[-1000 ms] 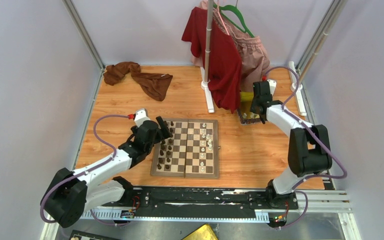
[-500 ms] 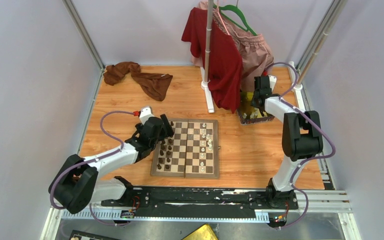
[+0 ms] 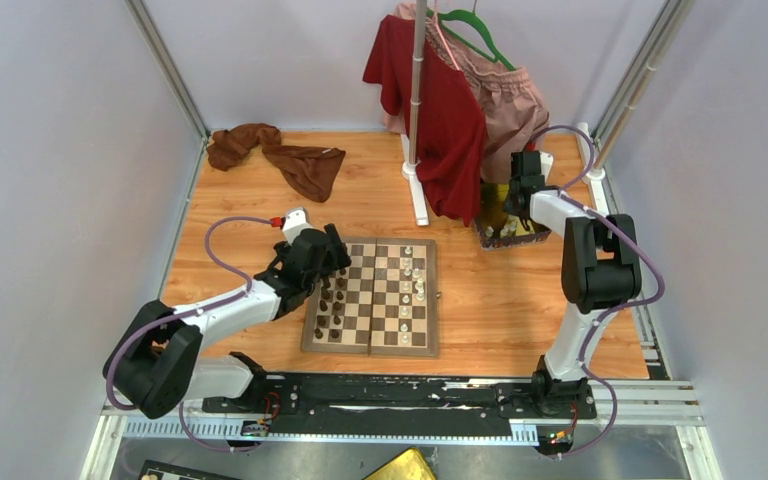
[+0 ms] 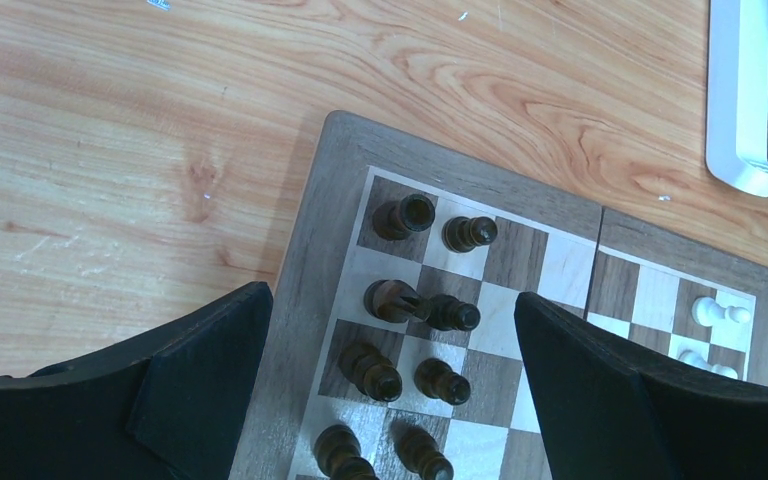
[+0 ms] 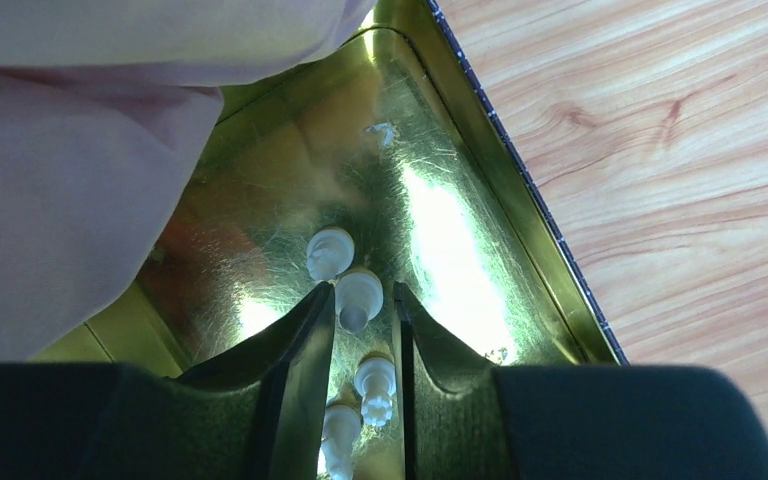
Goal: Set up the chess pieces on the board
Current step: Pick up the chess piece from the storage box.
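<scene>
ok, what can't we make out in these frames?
- Right wrist: pink cloth covers the left of the gold tray; anything under it is hidden.
- Right wrist: right end effector straddles a white piece; whether it's gripped is unclear.
- Top: chess pieces on the board too small to identify.
- Left wrist: left end effector and the bottom edge cut off the board's nearer rows.

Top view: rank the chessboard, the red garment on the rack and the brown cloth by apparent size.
1-2. Red garment and chessboard: alike; the garment hangs nearer the camera, so unranked.
3. Brown cloth.
</scene>
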Controlling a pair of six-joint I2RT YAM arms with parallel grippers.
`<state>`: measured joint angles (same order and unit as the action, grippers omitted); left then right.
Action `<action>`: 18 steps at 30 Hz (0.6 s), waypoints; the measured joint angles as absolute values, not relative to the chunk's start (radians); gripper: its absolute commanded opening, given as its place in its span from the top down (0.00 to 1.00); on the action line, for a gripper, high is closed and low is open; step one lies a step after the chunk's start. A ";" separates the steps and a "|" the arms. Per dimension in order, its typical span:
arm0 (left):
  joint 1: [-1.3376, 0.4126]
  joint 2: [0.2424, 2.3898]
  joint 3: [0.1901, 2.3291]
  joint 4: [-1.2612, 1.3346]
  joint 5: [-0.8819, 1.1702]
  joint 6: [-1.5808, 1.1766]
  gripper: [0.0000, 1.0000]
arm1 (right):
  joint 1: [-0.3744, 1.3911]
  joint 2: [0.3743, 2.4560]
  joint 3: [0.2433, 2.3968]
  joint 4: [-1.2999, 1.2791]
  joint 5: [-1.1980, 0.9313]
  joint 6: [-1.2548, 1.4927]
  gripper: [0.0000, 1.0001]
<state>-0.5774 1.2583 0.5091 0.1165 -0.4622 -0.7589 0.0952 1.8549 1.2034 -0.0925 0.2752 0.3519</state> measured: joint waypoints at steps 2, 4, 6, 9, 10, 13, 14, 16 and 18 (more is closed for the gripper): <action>-0.577 1.261 0.509 0.117 -0.461 -0.759 0.00 | 0.091 1.860 1.203 -0.092 0.269 0.352 0.73; -0.577 1.262 0.509 0.118 -0.459 -0.759 0.00 | 0.089 1.864 1.203 -0.092 0.264 0.352 0.78; -0.577 1.262 0.509 0.118 -0.459 -0.759 0.00 | 0.088 1.866 1.203 -0.092 0.259 0.352 0.86; -0.577 1.261 0.509 0.118 -0.459 -0.759 0.00 | 0.088 1.866 1.204 -0.091 0.253 0.348 0.94; -0.577 1.261 0.509 0.118 -0.458 -0.759 0.00 | 0.087 1.866 1.204 -0.091 0.252 0.347 0.96; -0.577 1.259 0.509 0.118 -0.456 -0.759 0.00 | 0.086 1.866 1.204 -0.091 0.250 0.348 1.00; -0.577 1.257 0.509 0.118 -0.455 -0.759 0.00 | 0.085 1.866 1.204 -0.091 0.249 0.348 1.00; -0.577 1.248 0.509 0.117 -0.455 -0.759 0.00 | 0.084 1.866 1.204 -0.092 0.244 0.348 1.00; -0.577 1.225 0.509 0.109 -0.455 -0.759 0.00 | 0.085 1.863 1.204 -0.095 0.243 0.348 1.00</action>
<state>-0.5774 1.2247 0.5091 0.1085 -0.4553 -0.7593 0.0849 1.8633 1.2037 -0.0952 0.2428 0.3477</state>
